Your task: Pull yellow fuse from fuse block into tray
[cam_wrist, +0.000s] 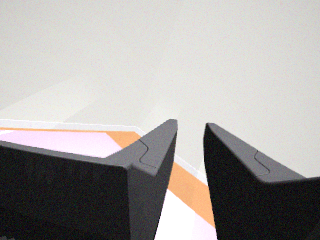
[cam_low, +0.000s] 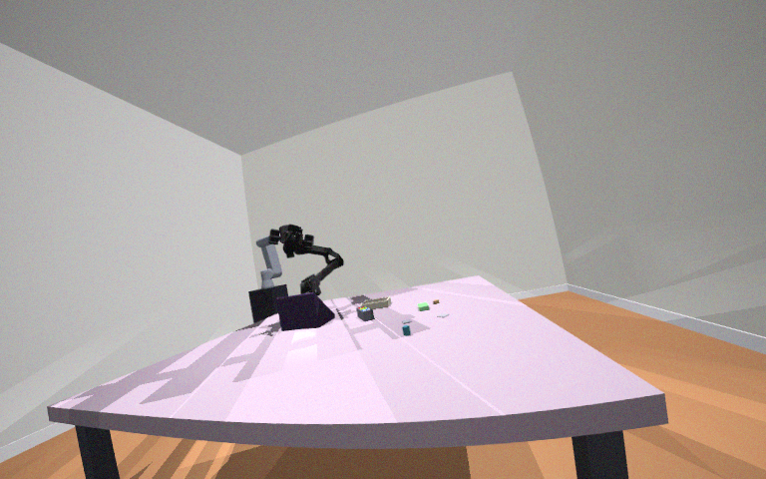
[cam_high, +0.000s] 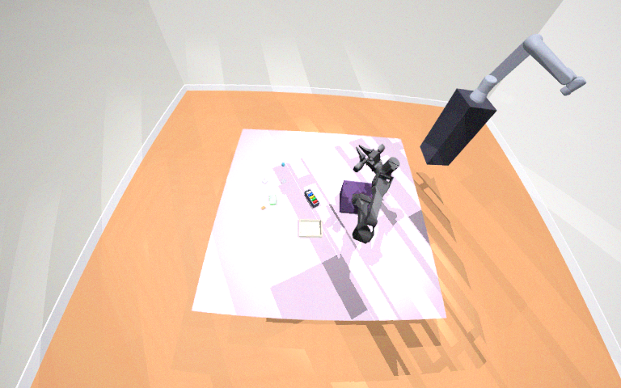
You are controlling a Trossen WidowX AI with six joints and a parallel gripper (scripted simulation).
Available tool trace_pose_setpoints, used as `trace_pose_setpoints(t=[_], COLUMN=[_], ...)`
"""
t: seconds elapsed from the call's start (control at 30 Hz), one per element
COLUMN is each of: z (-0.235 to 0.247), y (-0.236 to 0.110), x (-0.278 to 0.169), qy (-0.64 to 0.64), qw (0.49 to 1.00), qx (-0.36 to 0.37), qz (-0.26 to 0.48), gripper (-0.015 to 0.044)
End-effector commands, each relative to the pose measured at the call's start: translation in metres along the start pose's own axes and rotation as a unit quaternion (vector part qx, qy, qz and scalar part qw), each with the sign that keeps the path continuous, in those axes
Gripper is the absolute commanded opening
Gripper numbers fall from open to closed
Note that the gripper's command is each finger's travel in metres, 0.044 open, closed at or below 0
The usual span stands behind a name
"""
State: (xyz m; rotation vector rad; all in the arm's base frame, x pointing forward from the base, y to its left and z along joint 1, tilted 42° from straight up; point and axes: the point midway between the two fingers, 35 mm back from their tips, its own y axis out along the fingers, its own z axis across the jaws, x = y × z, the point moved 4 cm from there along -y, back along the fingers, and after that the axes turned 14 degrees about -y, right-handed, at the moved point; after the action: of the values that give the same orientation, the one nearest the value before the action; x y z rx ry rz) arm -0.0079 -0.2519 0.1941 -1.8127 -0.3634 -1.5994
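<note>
Stood on an orange floor point(cam_high: 114, 283): a pale pink table point(cam_high: 256, 274) streaked with shadow. Bolted at the table's far side, on a dark purple base block point(cam_high: 352, 194): the dark arm point(cam_high: 373, 201), folded up and back, well apart from everything else on the table. Raised high at its end, aimed out over the table edge toward the wall: the gripper point(cam_wrist: 190, 160), fingers drawn close with a narrow gap showing between them, nothing clamped there. Lay flat near the arm's base, toward the table's middle: the cream tray point(cam_high: 310, 227), nothing visible in it. Sat just beyond the tray: the dark fuse block point(cam_high: 312, 198), a row of coloured fuses in its top. Among them, seated in the block: the yellow fuse point(cam_high: 310, 195), too small to make out more. Scattered farther off: a green block point(cam_high: 272, 200), a teal piece point(cam_high: 283, 163), an orange piece point(cam_high: 263, 207).
</note>
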Motion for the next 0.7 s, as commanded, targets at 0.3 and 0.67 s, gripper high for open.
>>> trace_pose_setpoints(t=[0.3,0.67], z=[0.074,0.193], y=[0.081,0.117], x=[-0.018,-0.055], qy=[-0.037,-0.177], qw=[0.968,0.834], qx=[0.210,0.451], qz=[0.134,0.264], gripper=[0.0070,0.0070])
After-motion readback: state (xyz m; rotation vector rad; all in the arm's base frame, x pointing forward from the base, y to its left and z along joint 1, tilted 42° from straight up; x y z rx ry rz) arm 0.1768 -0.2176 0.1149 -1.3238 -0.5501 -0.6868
